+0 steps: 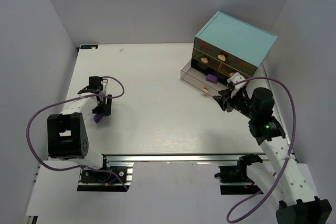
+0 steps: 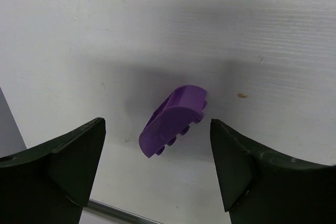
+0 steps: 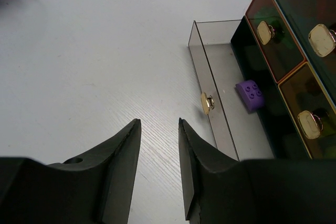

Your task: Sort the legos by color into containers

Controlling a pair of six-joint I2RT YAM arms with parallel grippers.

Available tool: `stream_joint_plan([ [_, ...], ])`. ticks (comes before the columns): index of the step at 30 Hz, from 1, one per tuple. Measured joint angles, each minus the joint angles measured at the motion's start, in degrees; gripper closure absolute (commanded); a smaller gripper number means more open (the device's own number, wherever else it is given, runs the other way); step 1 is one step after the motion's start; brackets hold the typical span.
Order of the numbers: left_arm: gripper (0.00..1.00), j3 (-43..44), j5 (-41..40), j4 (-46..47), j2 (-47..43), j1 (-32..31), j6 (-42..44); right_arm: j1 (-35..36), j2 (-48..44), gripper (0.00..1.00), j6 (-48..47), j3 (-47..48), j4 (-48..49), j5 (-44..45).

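Note:
A purple lego (image 2: 173, 120) lies tipped on its side on the white table, studs facing the near edge. My left gripper (image 2: 156, 129) is open and straddles it, with both fingers clear of the brick. From above, this lego (image 1: 97, 118) shows at the tip of the left gripper (image 1: 102, 109). Another purple lego (image 3: 250, 94) rests in the pulled-out smoky drawer (image 3: 200, 59), also seen from above (image 1: 211, 78). My right gripper (image 3: 159, 121) is open with a narrow gap and nothing in it, held high above the table.
The cabinet with the light-blue top (image 1: 236, 38) stands at the back right. Its other drawers (image 3: 275, 40) are pushed in, with dim coloured shapes behind their tinted fronts. Grey walls close in the table on three sides.

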Motion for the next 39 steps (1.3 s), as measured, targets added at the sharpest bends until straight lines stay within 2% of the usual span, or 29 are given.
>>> stream_joint_plan([
  [3,0.19,0.00,0.00,0.07,0.81,0.00,0.00,0.09,-0.17,0.59,0.09,0.00,0.04,0.20],
  [8,0.38,0.07,0.02,0.00,3.72,0.00,-0.11,0.09,-0.28,0.59,0.15,0.00,0.07,0.37],
  [14,0.53,0.70,0.35,-0.07,5.20,-0.02,-0.28,0.09,-0.28,0.59,0.17,0.00,0.11,0.63],
  [15,0.61,0.79,0.66,-0.20,5.27,-0.02,-0.31,0.09,-0.28,0.59,0.17,0.00,0.11,0.66],
  [18,0.77,3.06,2.97,-1.84,6.10,-0.04,-1.09,0.09,-0.28,0.60,0.15,0.00,0.17,0.85],
  [19,0.87,4.57,4.11,-2.56,6.56,-0.11,-1.46,0.11,-0.28,0.60,0.17,0.00,0.20,1.01],
  [24,0.93,12.09,18.49,-0.17,6.58,-0.90,-8.04,0.11,-0.28,0.66,0.24,0.00,0.46,1.40],
  [26,0.95,12.33,25.99,3.93,4.70,-2.36,-13.25,0.09,-0.28,0.76,0.46,0.00,0.55,1.86],
  [27,0.95,12.22,29.38,5.86,3.80,-3.43,-15.76,0.09,-0.31,0.86,0.74,0.00,0.70,2.21],
  [31,0.95,10.99,40.30,18.36,1.05,-12.02,-28.35,0.09,-1.11,1.00,2.25,-0.13,2.05,5.60],
  [35,0.94,10.08,45.59,32.81,2.71,-22.56,-39.85,0.09,-2.75,1.00,3.65,-0.85,3.34,9.53],
  [39,0.94,13.90,45.70,46.12,11.02,-31.91,-49.96,0.02,-2.80,1.00,4.44,-0.87,5.05,12.28],
])
